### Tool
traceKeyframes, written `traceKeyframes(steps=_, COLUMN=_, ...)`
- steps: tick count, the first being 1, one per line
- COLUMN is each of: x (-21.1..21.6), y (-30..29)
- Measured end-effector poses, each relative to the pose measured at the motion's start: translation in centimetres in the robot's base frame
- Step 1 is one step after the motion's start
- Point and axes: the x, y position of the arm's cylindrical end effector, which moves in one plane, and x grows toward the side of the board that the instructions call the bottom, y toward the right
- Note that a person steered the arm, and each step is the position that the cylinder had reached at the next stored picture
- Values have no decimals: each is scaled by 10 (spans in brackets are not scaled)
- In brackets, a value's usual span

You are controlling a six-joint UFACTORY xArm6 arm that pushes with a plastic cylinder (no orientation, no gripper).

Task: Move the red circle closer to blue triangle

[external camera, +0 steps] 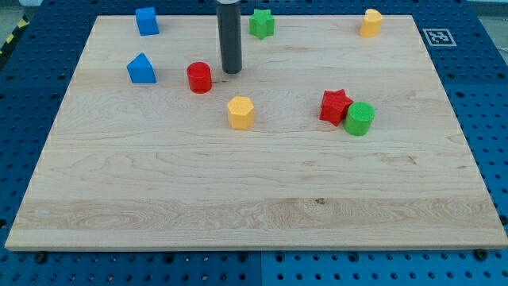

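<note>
**Tip beside the red circle, blue triangle off to its left**

My tip (231, 71) stood on the wooden desk (254, 206), just at the red circle's (199, 77) 3 o'clock, with a thin gap between them. The arm ended in a plain dark rod, so this end effector had no jaws to be apart, together or clamped on anything.

The red circle sat in the desk's upper left part. The blue triangle (141, 68) lay near it at 9 o'clock, apart from it, with bare wood between. A blue cube (146, 21) stood at the triangle's 12 o'clock, close to the desk's far edge.

A green star (262, 23) lay at the tip's 1 o'clock, near the far edge. A yellow hexagon (240, 112) sat at the tip's 6 o'clock. A second yellow block (371, 22) stood well apart, toward the upper right corner. A red star (335, 106) and a green cylinder (359, 117) touched each other at the hexagon's 3 o'clock.

No container showed. A black-and-white square marker (437, 36) lay off the desk's upper right corner; no readable writing showed.
</note>
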Motion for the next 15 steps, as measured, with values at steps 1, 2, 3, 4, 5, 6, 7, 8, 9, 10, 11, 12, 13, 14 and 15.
traceKeyframes(steps=1, x=5, y=-27)
traceKeyframes(steps=2, x=5, y=-42)
traceKeyframes(steps=3, x=14, y=-43)
traceKeyframes(steps=4, x=33, y=-42)
traceKeyframes(steps=5, x=40, y=-42)
traceKeyframes(steps=6, x=54, y=-36)
traceKeyframes(steps=7, x=65, y=-36)
traceKeyframes(steps=8, x=65, y=-43)
traceKeyframes(steps=9, x=65, y=-54)
traceKeyframes(steps=10, x=59, y=-56)
traceKeyframes(steps=11, x=51, y=-55)
traceKeyframes(steps=12, x=51, y=-59)
traceKeyframes(steps=13, x=51, y=-85)
traceKeyframes(steps=14, x=51, y=-102)
traceKeyframes(steps=15, x=51, y=-105)
